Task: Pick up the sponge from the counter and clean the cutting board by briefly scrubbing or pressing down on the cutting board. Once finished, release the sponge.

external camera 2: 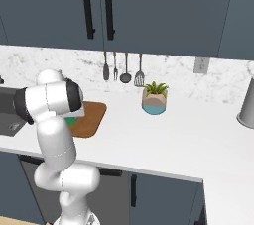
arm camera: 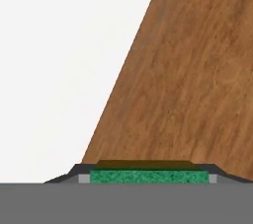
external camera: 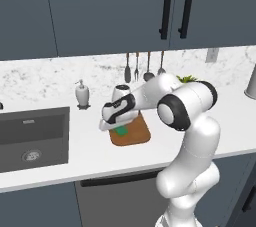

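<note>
Green sponge on a brown wood-grained cutting board, plain white counter, grey-speckled white backsplash.

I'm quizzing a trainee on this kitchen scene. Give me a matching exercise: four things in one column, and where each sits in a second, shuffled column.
Things:
1. sponge
2. cutting board
3. soap dispenser
4. potted plant

Places:
A. on the counter below the hanging utensils
B. between the gripper fingers, over the board
C. flat on the counter, right of the sink
D. behind the sink's right corner

Pairs: 1-B, 2-C, 3-D, 4-A
</note>
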Robot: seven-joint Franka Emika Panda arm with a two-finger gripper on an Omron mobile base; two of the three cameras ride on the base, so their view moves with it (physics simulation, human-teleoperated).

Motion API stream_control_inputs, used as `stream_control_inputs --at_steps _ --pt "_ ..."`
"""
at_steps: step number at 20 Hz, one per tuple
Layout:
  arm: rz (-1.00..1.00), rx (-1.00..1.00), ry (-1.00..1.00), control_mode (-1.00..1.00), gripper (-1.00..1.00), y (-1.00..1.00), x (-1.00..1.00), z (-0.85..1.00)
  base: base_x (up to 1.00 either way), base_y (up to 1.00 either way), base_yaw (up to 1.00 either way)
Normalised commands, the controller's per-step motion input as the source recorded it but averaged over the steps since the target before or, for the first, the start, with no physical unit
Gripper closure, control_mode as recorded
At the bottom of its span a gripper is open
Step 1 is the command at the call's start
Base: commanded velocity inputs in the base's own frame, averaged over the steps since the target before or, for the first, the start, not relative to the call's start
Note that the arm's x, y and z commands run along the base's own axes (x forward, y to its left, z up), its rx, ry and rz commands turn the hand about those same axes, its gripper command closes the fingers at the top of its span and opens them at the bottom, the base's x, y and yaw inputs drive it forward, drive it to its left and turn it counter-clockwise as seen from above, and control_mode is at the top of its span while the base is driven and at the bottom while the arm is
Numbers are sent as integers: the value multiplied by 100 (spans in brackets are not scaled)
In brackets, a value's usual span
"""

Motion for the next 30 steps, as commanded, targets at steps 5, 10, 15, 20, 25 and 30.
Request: stream_control_inputs --at_steps 5,10,15,20,25,30 --pt "0 0 10 -100 100 -51 -92 -93 0 0 0" --pt "-2 1 4 -100 100 -89 -40 -66 0 0 0" --pt "-5 5 0 -100 100 -88 -5 -23 0 0 0" --pt "-3 2 0 -100 100 -45 17 -28 0 0 0" --pt "0 0 0 -100 100 -4 69 -3 0 0 0" --pt "0 0 0 -100 100 -32 90 -11 0 0 0"
